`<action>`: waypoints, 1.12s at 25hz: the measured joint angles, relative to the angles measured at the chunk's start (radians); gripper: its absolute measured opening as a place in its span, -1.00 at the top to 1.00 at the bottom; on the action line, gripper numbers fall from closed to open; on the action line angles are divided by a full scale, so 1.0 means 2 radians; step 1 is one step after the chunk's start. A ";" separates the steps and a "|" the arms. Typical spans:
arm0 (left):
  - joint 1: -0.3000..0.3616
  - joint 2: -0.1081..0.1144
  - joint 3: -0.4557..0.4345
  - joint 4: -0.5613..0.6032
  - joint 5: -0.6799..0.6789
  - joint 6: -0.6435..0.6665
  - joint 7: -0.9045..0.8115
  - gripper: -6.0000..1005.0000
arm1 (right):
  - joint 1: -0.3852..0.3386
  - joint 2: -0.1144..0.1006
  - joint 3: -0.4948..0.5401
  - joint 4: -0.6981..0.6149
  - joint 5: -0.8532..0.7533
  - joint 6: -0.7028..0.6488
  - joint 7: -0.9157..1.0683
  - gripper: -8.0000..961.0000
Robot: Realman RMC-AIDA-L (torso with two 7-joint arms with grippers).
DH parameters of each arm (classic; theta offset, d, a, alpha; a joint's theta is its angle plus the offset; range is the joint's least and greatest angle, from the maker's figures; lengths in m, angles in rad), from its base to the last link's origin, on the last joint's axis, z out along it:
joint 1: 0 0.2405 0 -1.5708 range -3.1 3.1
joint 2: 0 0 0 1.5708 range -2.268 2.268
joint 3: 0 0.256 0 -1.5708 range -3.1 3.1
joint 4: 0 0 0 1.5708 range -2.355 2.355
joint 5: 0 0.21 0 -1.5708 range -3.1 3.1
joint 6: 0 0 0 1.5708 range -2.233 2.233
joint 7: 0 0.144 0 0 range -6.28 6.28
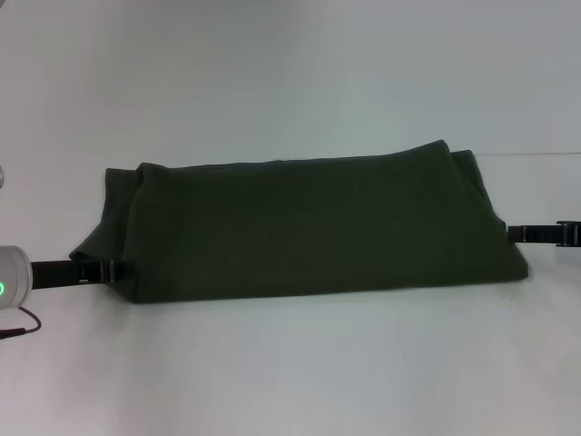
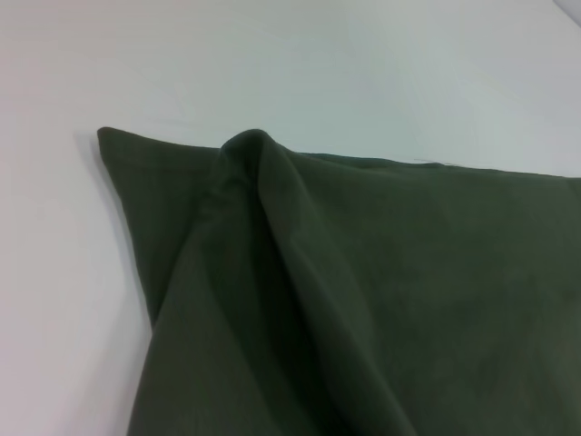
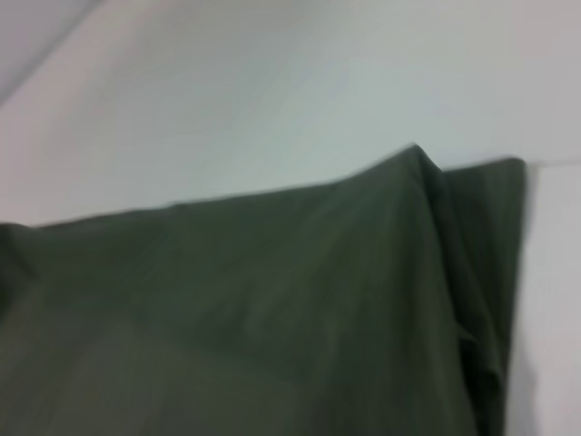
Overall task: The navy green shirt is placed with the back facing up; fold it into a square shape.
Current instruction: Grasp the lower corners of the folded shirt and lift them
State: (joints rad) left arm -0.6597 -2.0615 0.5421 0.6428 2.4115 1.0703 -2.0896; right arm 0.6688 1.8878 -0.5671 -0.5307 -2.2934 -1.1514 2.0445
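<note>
Olive shirt hides both tools' tips at its ends.

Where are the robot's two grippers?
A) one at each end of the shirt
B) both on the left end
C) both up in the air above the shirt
A: the left gripper meets the navy green shirt at one end, the right gripper at the other.
</note>
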 joint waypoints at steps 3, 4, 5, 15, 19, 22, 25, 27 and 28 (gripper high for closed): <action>0.000 0.000 0.000 0.000 0.000 0.000 0.000 0.98 | 0.011 -0.001 -0.013 0.000 -0.033 0.019 0.041 -0.54; 0.000 0.000 0.000 0.000 0.000 0.000 0.000 0.98 | 0.014 0.000 -0.016 0.002 -0.043 0.030 0.051 -0.54; 0.000 0.000 0.000 0.000 0.000 0.000 -0.001 0.98 | 0.017 0.001 -0.020 0.004 -0.052 0.039 0.058 -0.54; 0.005 -0.002 -0.001 0.000 0.000 -0.003 0.005 0.98 | 0.039 0.020 -0.060 0.033 -0.066 0.094 0.060 -0.54; 0.005 -0.002 0.000 0.001 0.000 -0.002 0.006 0.98 | 0.042 0.025 -0.065 0.034 -0.066 0.099 0.061 -0.54; 0.005 -0.002 0.001 0.001 0.000 -0.001 0.006 0.98 | 0.044 0.026 -0.067 0.038 -0.066 0.104 0.061 -0.54; 0.005 -0.002 0.002 0.001 0.000 0.000 0.006 0.98 | 0.044 0.026 -0.068 0.039 -0.066 0.107 0.061 -0.54; 0.005 -0.002 0.002 0.001 -0.001 0.000 0.006 0.98 | 0.043 0.026 -0.068 0.039 -0.066 0.106 0.061 -0.54; 0.005 -0.002 0.002 0.001 -0.001 0.000 0.006 0.98 | 0.042 0.026 -0.068 0.039 -0.066 0.106 0.061 -0.53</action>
State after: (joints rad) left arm -0.6504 -2.0647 0.5452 0.6454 2.4098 1.0706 -2.0774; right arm 0.7535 1.9400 -0.7030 -0.4523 -2.4258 -0.9403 2.1662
